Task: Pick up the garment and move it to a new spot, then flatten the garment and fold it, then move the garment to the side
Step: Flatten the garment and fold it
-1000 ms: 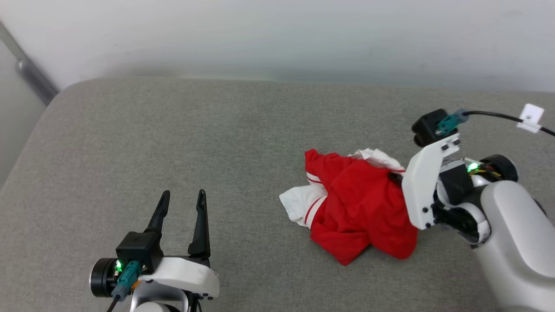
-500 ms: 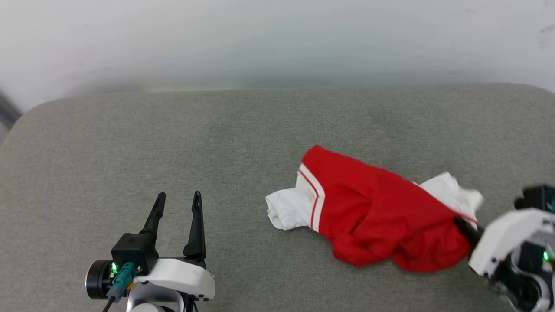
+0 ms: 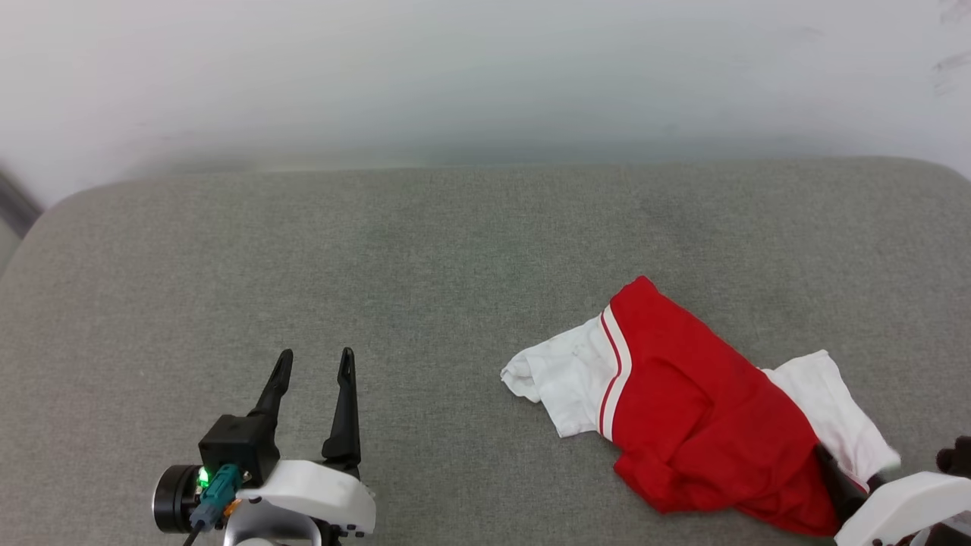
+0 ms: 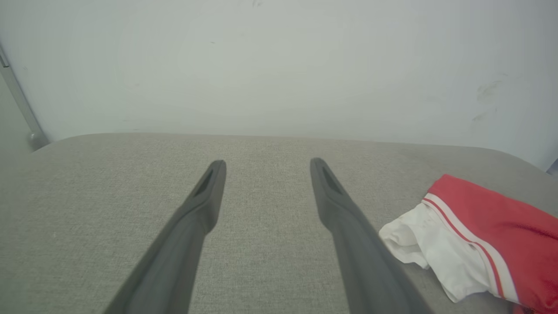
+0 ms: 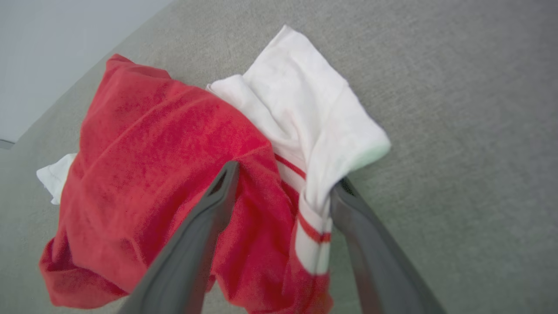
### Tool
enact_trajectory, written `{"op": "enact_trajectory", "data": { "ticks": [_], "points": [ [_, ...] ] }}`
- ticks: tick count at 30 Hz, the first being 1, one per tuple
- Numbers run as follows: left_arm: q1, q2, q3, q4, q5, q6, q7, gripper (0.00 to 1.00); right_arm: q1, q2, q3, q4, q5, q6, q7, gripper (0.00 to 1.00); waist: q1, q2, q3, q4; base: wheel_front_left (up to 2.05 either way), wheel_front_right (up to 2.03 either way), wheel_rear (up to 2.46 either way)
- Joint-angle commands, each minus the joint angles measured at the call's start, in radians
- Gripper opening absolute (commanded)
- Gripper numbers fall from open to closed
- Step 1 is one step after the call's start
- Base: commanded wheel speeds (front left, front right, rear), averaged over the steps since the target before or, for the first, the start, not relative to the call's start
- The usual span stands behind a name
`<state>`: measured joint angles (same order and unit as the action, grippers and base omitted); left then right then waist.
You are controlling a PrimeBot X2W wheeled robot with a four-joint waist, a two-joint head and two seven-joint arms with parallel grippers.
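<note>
Fig.: garment [image 3: 705, 432] lies crumpled on grey cushion [image 3: 455, 265], toward robot's right. R gripper [image 5: 286, 174]: fingers apart, straddling red/white fabric by a sleeve. L gripper [image 3: 316, 353]: fingers apart, nothing between, well apart from garment.

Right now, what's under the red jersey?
The jersey lies bunched on the grey cushion, which shows beside it. Its folds hide anything else beneath.

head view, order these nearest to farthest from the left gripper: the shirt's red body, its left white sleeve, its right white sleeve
From the left gripper:
1. left white sleeve, the end facing the gripper
2. red body, in the middle
3. right white sleeve, at the far right end
</note>
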<state>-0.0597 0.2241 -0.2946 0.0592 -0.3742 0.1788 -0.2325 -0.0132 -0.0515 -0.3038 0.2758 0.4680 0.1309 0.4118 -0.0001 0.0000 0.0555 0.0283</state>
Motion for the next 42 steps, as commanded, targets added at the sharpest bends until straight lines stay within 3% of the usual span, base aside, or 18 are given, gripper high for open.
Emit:
{"op": "enact_trajectory", "data": {
  "ticks": [1, 7, 11, 24, 34, 42],
  "points": [
    [0.014, 0.006, -0.003, 0.006, -0.004, -0.003, -0.001, 1.00, 0.011, 0.000, 0.003, -0.025, -0.035, 0.000, -0.057, 1.00, 0.0001, 0.0000, -0.011, 0.003, 0.00, 0.00, 0.00],
    [0.037, 0.008, -0.006, 0.022, -0.015, 0.000, 0.001, 1.00, 0.019, 0.001, 0.033, -0.131, -0.192, 0.000, -0.229, 1.00, 0.0001, 0.0000, -0.042, 0.007, 0.00, 0.00, 0.00],
    [0.047, 0.012, -0.005, 0.025, -0.015, 0.004, 0.002, 1.00, 0.022, 0.001, 0.062, -0.198, -0.237, 0.000, -0.300, 1.00, 0.0001, 0.0000, -0.062, 0.011, 0.00, 0.00, 0.00],
    [0.042, 0.059, 0.013, 0.014, -0.017, 0.021, 0.043, 1.00, 0.056, 0.001, 0.215, -0.364, -0.246, 0.000, -0.296, 1.00, 0.0001, 0.0000, -0.069, -0.015, 0.00, 0.00, 0.00],
    [-0.198, 0.057, -0.078, 0.045, 0.008, -0.049, 0.221, 1.00, 0.010, 0.001, 0.252, -0.425, -0.235, 0.000, -0.276, 1.00, 0.0001, 0.0000, 0.020, -0.056, 0.00, 0.00, 0.00],
    [-0.462, 0.025, -0.186, 0.167, 0.013, -0.180, 0.397, 1.00, -0.032, 0.001, 0.256, -0.426, -0.225, 0.000, -0.283, 1.00, 0.0001, 0.0000, 0.112, -0.095, 0.00, 0.00, 0.00]
  ]
}}
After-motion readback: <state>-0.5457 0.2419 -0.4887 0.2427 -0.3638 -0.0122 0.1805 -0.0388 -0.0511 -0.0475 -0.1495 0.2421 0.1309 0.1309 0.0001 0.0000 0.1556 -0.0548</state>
